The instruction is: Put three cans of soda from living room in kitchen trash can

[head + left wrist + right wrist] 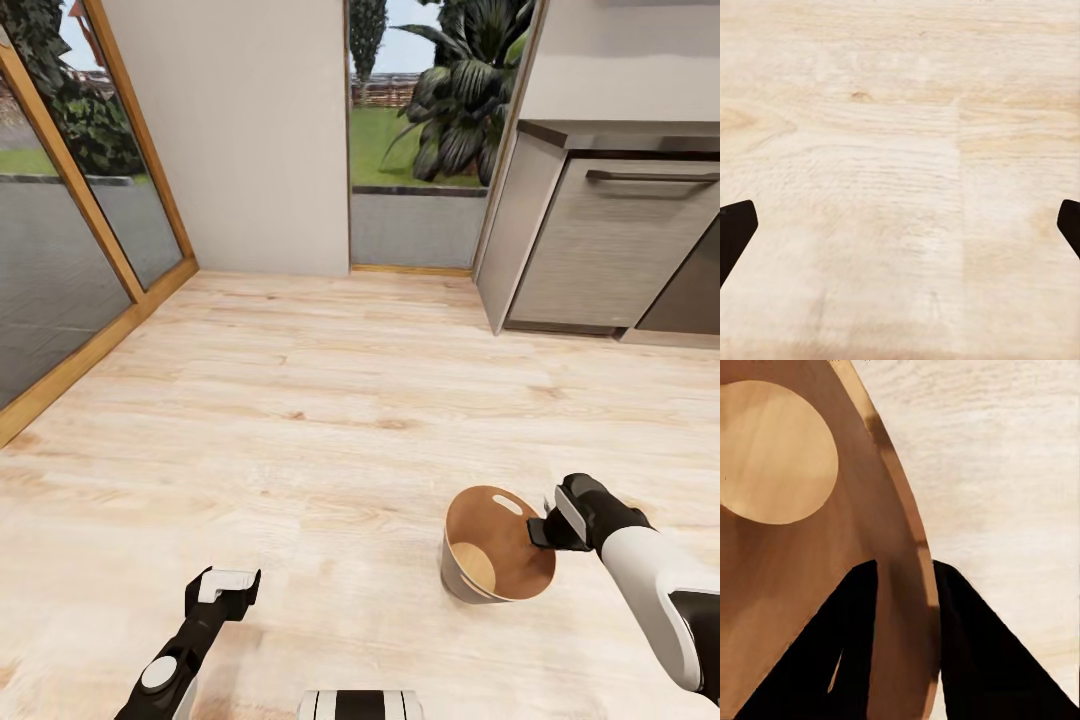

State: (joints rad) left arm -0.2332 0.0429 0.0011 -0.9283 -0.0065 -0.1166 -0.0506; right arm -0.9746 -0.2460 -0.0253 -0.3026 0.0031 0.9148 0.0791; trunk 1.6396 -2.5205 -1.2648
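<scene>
- The right pincer (pixel 541 531) is clamped on the rim of the small round tapered bucket with a brown wood-look inside and pale grey-beige outside (pixel 497 545): one finger (pixel 832 652) inside, the other outside the wall.
- The bucket hangs tilted at near right over the pale wood floor (pixel 330 400), its oval handle cut-out up.
- The left pincer (pixel 222 584), near left, is spread wide and empty above the floor.
- Grey cabinets (pixel 600 240) stand far right; wood-framed glass doors (pixel 70 230) far left.
</scene>
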